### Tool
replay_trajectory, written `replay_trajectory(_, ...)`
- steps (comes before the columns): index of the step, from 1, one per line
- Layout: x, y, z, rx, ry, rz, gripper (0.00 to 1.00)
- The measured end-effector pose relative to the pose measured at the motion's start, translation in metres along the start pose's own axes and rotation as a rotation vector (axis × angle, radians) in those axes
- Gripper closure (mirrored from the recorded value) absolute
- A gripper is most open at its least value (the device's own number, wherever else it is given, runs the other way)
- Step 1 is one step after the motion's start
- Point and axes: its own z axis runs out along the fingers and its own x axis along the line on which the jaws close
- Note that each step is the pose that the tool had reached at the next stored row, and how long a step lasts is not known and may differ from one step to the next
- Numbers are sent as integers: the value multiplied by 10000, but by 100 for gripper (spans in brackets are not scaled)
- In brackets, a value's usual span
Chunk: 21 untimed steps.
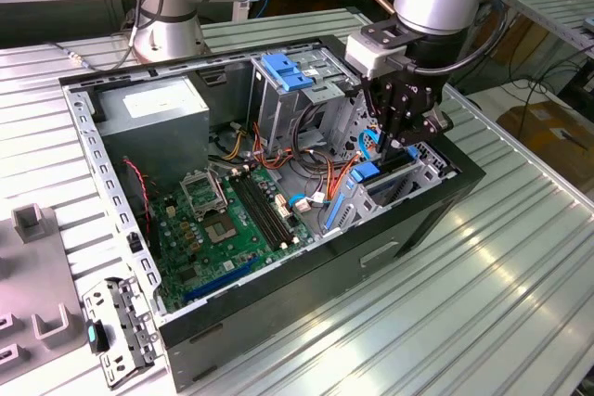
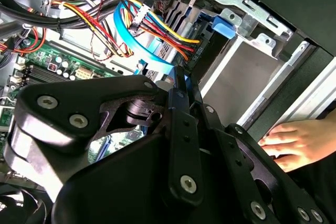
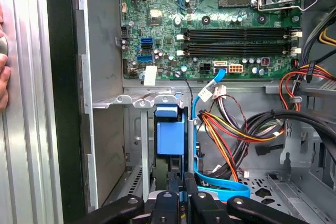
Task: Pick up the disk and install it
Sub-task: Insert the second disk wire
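Observation:
The disk [image 1: 367, 173] stands on edge in the drive bay at the front corner of the open computer case [image 1: 306, 271], on the exterior view's right. In the first wrist view the disk [image 3: 170, 135] shows its blue end between the bay's metal walls. My gripper [image 1: 401, 141] hangs straight over that bay. In both wrist views its black fingers lie close together, by the disk. I cannot tell whether they touch it. A blue flat cable [image 3: 220, 184] loops right beside the fingers.
A person's hand [image 2: 294, 140] rests on the table beside the case. Bundled wires [image 1: 306, 159], the green motherboard [image 1: 232, 220], the grey power supply [image 1: 153, 108] and a cage with a blue latch [image 1: 288, 71] crowd the case. A detached bracket [image 1: 116, 326] lies on the table.

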Motion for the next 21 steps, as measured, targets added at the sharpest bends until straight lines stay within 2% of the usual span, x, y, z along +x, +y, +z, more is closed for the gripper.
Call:
replay_trajectory(4, 1, 0, -1, 1, -8, -3, 84)
replay_trajectory(8, 10, 0, 1, -1, -51, 1, 84)
replay_trajectory(10, 20, 0, 3, -2, -160, 12, 84)
replay_trajectory(11, 26, 0, 4, -3, -244, 21, 84)
replay_trajectory(13, 35, 0, 5, -3, -286, 24, 84)
replay_trajectory(17, 58, 0, 9, -4, -321, 28, 84)
replay_trajectory(21, 85, 0, 12, -5, -413, 38, 84)
